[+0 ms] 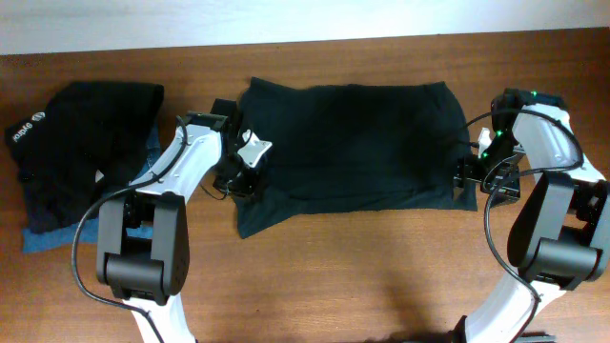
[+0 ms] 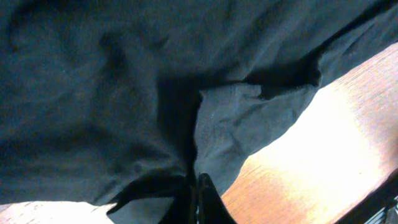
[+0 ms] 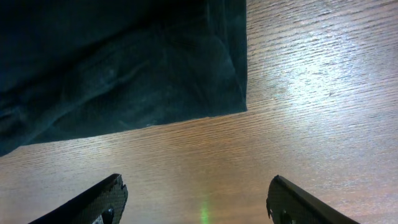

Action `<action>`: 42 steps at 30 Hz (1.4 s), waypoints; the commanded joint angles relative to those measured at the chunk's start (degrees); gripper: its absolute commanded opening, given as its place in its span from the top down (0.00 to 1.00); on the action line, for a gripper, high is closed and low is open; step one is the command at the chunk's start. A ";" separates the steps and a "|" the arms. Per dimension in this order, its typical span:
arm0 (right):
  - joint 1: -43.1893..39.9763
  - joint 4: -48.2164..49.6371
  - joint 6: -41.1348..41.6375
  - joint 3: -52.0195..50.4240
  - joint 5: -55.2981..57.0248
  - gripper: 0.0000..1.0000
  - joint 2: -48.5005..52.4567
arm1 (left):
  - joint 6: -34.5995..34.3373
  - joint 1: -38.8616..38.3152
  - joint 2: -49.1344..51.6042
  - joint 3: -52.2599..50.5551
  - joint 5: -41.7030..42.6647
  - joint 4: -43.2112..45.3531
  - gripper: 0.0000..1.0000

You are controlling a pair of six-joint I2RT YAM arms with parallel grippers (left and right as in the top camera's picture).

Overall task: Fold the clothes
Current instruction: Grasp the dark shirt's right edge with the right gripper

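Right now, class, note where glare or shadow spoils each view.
Overhead: even light, but the black T-shirt reads as one dark mass. Left wrist: glare whitens the table; deep shadow under the shirt's fold. Right wrist: sheen on the table, a green light spot near the right tool.

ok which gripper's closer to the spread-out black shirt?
Left. The left gripper is shut on the left edge of the black shirt; the right gripper hangs open over bare table just off its right corner.

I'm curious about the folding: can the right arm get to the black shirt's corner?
Probably yes: the right gripper is open, and only bare table lies before the corner of the shirt.
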 commanded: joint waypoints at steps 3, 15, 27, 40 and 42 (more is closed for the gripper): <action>-0.33 -0.02 0.24 -0.17 -0.35 0.23 0.04 | 0.55 0.11 0.22 1.42 1.07 0.28 0.99; -0.33 0.15 0.24 -0.17 -0.35 0.23 0.04 | 0.55 0.20 -2.91 9.49 -1.53 -0.24 1.00; -0.33 8.92 -0.07 -0.20 -0.35 0.22 0.22 | 0.55 0.04 -2.91 9.46 -1.55 -0.20 0.99; -0.33 19.58 -1.22 -4.04 -0.35 0.41 0.33 | 0.55 0.04 -2.91 9.46 -1.53 0.50 0.99; -0.33 21.49 -1.22 -5.31 -0.35 0.41 0.33 | 0.55 0.04 -2.91 9.46 -1.55 0.50 0.99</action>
